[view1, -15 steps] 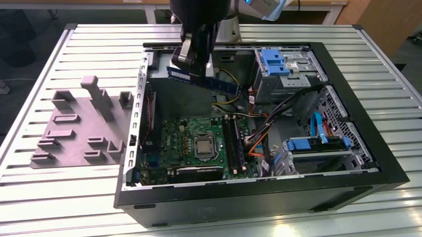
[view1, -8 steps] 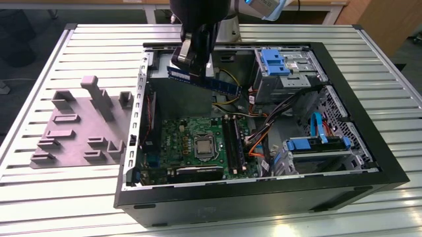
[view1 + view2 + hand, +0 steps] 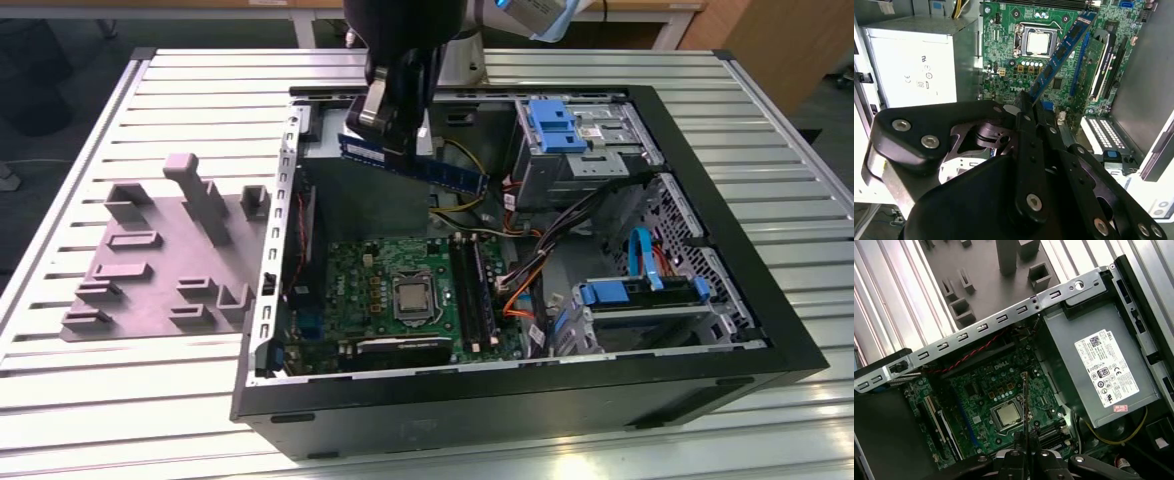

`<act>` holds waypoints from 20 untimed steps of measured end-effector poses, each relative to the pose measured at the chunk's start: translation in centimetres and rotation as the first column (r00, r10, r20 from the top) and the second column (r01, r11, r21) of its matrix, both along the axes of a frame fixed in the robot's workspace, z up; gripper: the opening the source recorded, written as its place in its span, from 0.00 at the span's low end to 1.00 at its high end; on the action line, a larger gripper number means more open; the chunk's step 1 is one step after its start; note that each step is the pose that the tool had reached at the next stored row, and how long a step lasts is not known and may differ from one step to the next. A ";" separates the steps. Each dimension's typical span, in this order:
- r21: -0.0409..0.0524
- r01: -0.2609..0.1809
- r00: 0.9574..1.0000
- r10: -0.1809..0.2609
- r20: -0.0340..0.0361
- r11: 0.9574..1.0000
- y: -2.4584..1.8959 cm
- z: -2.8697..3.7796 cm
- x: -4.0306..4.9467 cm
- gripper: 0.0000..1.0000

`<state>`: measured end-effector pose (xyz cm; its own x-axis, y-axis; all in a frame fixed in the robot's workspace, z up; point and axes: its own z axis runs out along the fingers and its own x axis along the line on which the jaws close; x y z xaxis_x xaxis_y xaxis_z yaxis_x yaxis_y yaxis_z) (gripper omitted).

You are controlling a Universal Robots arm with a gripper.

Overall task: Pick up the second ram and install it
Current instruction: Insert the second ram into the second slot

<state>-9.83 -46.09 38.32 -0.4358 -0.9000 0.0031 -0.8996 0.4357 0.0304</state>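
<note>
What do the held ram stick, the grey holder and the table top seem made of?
The second ram: rigid circuit board, glossy blue laminate with dark chips. The grey holder: probably matte plastic, uniform dull grey. The table top: likely aluminium, ribbed slats with bright sheen.

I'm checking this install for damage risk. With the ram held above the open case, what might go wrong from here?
1. The hand grips the ram near its middle, so the free ends may tilt or slip when pressed down.
2. Cables lie close beside the slots; the stick could snag them on the way in.
3. The slots are narrow and close together, so a skewed approach might scrape the motherboard.
</note>
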 end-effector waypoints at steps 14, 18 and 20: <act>0.000 0.020 1.000 -0.020 0.000 1.000 0.00 -0.02 0.00 0.14; 0.000 0.026 1.000 -0.026 0.000 1.000 0.00 -0.03 0.00 0.14; 0.000 0.030 1.000 -0.030 0.000 1.000 0.00 -0.04 0.00 0.14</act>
